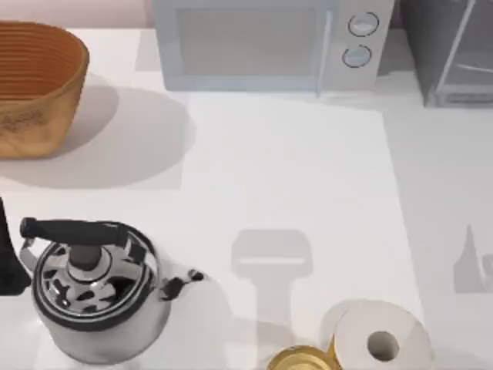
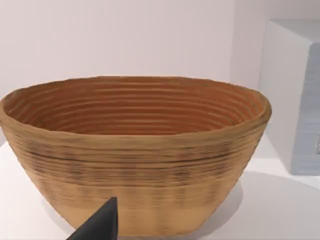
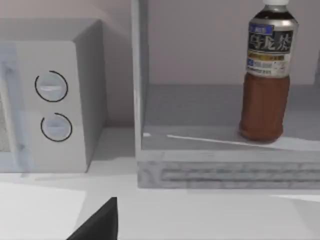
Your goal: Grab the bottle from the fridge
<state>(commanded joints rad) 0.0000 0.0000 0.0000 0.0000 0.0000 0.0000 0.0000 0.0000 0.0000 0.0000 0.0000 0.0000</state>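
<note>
Approach step: the bottle (image 3: 268, 80) stands upright inside the fridge (image 3: 225, 172), untouched. Right tool's state, can't tell; next, reach in and grip.

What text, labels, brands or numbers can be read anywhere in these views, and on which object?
Brown-bodied bottle with dark label in the grey fridge: pale characters and a small yellow band on the label, too blurred to read.
White microwave with two round knobs: no markings.
Nothing else carries legible text.
</note>
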